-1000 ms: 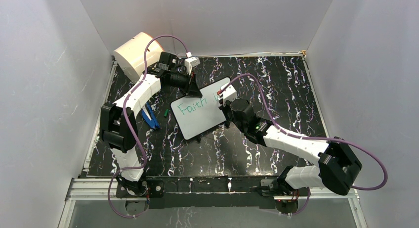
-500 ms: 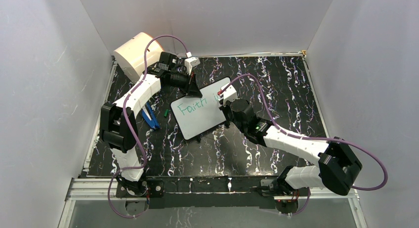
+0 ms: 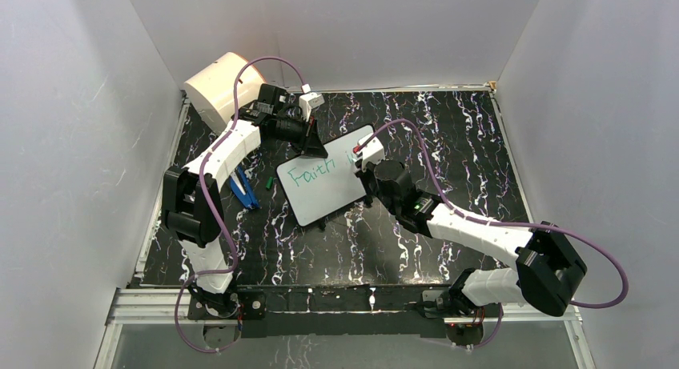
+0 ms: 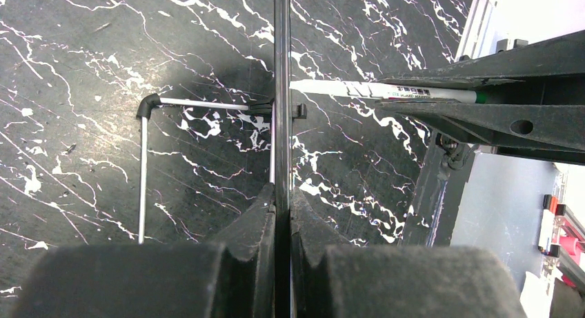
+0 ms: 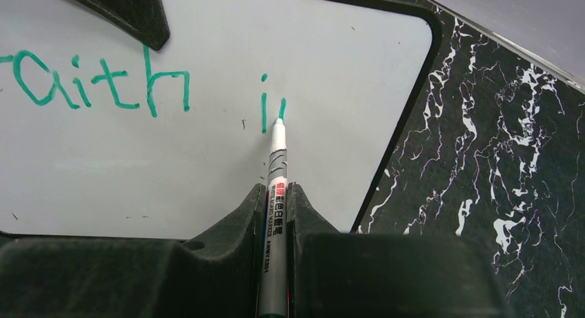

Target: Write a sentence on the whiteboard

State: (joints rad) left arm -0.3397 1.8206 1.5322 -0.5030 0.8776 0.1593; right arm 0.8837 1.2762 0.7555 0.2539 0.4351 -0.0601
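Observation:
The whiteboard (image 3: 324,194) lies tilted on the black marbled table. Its green sentence (image 3: 305,175) reads "Faith", followed by an "i" and the start of another stroke (image 5: 281,110). My left gripper (image 3: 314,147) is shut on the board's far edge, which appears edge-on as a thin black line (image 4: 281,70) between the closed fingers (image 4: 281,194). My right gripper (image 5: 277,190) is shut on a grey marker (image 5: 276,166), whose green tip touches the whiteboard (image 5: 207,166) just right of the "i". The marker (image 4: 386,92) also shows in the left wrist view.
A cream cylindrical drum (image 3: 218,85) stands at the back left corner. A blue object (image 3: 245,190) and a small green cap (image 3: 267,182) lie left of the board. White walls close in the table on three sides.

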